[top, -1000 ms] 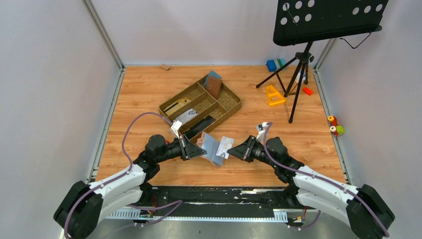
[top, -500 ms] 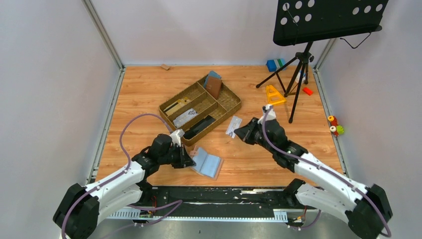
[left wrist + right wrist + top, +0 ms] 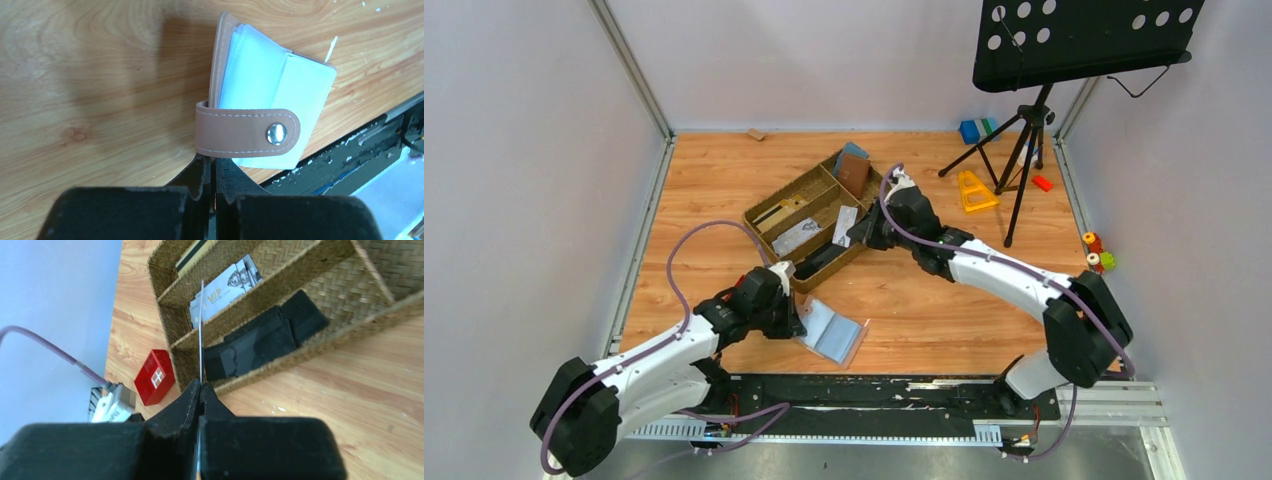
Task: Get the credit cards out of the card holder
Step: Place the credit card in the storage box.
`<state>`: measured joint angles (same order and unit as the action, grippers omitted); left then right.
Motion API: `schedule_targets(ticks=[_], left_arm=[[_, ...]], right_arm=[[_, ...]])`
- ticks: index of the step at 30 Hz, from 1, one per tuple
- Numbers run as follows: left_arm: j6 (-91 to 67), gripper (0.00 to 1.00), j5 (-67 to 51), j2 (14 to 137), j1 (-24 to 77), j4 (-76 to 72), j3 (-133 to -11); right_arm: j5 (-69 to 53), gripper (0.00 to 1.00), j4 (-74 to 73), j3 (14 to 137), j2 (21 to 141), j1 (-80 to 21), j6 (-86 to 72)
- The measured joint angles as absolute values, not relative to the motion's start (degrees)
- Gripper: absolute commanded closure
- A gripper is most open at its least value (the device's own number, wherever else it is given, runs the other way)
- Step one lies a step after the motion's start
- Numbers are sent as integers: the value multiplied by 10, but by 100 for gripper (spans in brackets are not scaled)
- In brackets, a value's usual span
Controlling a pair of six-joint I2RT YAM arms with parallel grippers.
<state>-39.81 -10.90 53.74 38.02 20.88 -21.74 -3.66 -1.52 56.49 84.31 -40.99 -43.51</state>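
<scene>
At the middle of the table (image 3: 714, 180) we see a woven tray (image 3: 894, 222) split into compartments. Its far end holds a reddish-brown wallet (image 3: 855, 175) with a blue wallet (image 3: 855, 150) behind it. A long slot on the left holds a yellow-gold card (image 3: 772, 214) with a black stripe, the middle slot holds printed cards (image 3: 798, 236), and the nearest slot holds a flat black case (image 3: 826, 254). Over these slots the right gripper (image 3: 857, 236) is clamped on a pale card (image 3: 845, 225).

Near the front edge the card holder (image 3: 834, 333) lies open on the wood, blue-grey inside up, with the left gripper (image 3: 798, 324) at its left edge.

From the right wrist we get what the overhead view hides. The pale card is seen edge-on, a thin line rising from the pinched tips. The letters VIP show on the printed cards. A red block (image 3: 155, 376) with a white cross sits on the table just beside the tray's corner — from above, the left arm covers that spot.

From the left wrist we see the holder's tan tab (image 3: 247, 132) with its metal snap (image 3: 275, 134), lying across pale clear sleeves (image 3: 260, 75). The left jaws are pressed together right under the tab, in line with the holder's tan cover — pinching its edge, as far as we can tell.
</scene>
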Motion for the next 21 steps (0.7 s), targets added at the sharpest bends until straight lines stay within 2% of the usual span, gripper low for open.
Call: schedule_targets(ticks=[7,13,21], left_arm=[[-461,100,-63,460,380,180,-148],[-511,100,17,371,382,216,-134],[-528,100,73,352,382,256,-129]], right_arm=[[-45,100,44,601,922,-410,-496],[10,100,55,687,991,-419,-541],[41,100,59,809,1112,-430,-571]])
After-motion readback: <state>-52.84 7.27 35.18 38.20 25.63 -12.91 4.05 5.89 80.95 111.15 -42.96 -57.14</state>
